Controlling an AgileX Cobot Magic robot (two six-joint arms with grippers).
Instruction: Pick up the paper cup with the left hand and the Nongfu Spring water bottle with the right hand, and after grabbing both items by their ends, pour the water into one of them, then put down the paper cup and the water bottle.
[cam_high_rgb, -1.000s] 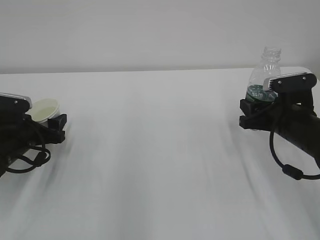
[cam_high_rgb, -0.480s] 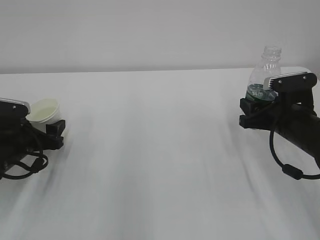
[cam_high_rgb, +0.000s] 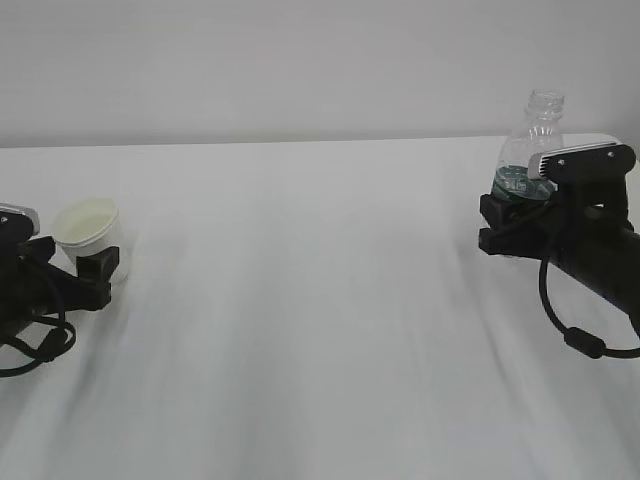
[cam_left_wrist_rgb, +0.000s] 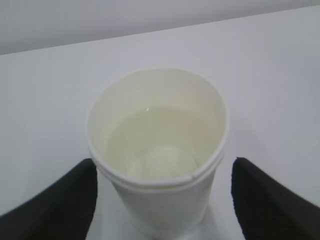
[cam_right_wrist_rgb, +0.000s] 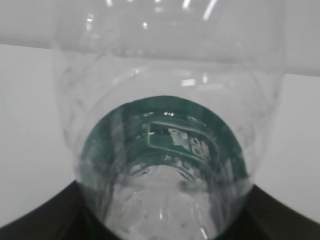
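My left end effector (cam_left_wrist_rgb: 160, 200) stands wide apart, its two black fingers (cam_left_wrist_rgb: 55, 200) flanking the paper cup (cam_left_wrist_rgb: 157, 150) with white desk showing between each finger and the cup wall, so I have nothing gripped on that side. The cup sits upright on the desk (cam_high_rgb: 320, 300) at the far left of the exterior view, just ahead of the left hand (cam_high_rgb: 40, 290), and the wrist camera looks down into clear water (cam_left_wrist_rgb: 160, 142) pooled over its pale bottom.

My right end effector (cam_right_wrist_rgb: 160, 220) is closed around the lower body of the Nongfu Spring water bottle (cam_high_rgb: 525, 160), the black fingers (cam_right_wrist_rgb: 280, 215) pressed against both sides of the clear ribbed plastic at the green label. The bottle stands upright at the far right, capless neck up, with the right hand (cam_high_rgb: 580, 230) reaching in from the edge.
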